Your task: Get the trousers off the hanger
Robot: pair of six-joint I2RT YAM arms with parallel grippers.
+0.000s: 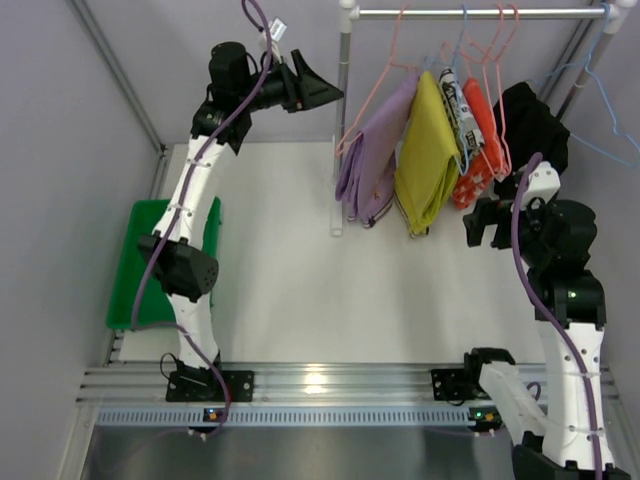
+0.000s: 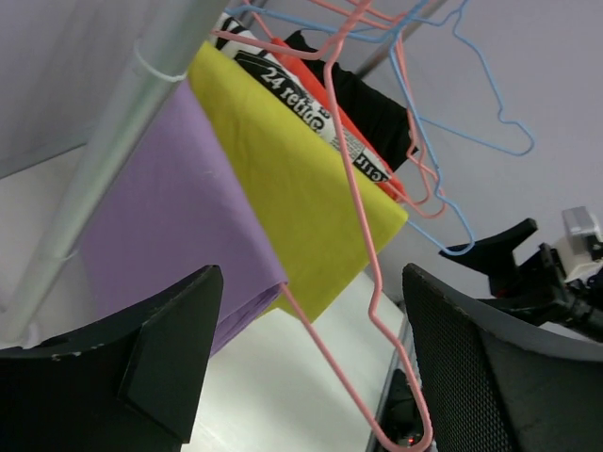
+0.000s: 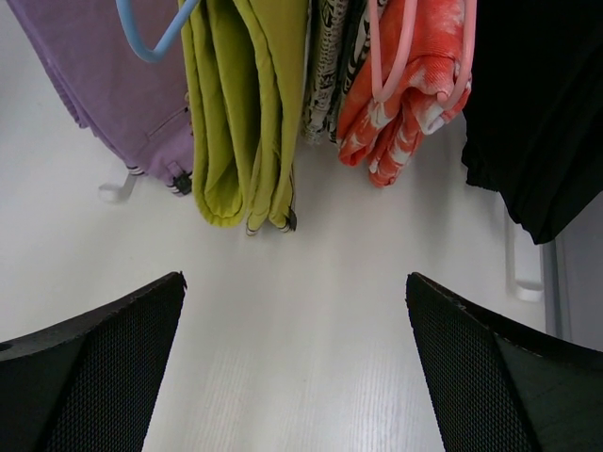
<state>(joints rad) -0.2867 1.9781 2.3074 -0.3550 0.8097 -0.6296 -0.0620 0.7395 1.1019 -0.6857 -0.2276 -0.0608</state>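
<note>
The lilac trousers [image 1: 368, 155] hang folded over the pale pink hanger [image 1: 372, 100] at the left end of the rack. My left gripper [image 1: 322, 88] is raised just left of them, open. In the left wrist view the trousers [image 2: 170, 217] are ahead on the left, and the hanger's wire [image 2: 353, 217] runs down between the open fingers to a bent corner near the right finger [image 2: 490, 377], not gripped. My left gripper [image 2: 311, 282] holds nothing. My right gripper [image 1: 482, 222] is open and empty below the garments. Its view [image 3: 294, 282] shows the trousers [image 3: 104, 85] at upper left.
A mustard-yellow garment [image 1: 428, 155], a striped one [image 1: 458, 110], an orange one [image 1: 480, 150] and a black one [image 1: 530, 125] hang on the rail [image 1: 480, 13]. The rack post [image 1: 342, 120] stands beside the trousers. An empty light blue hanger [image 1: 600, 110] hangs right. A green bin [image 1: 135, 260] sits left.
</note>
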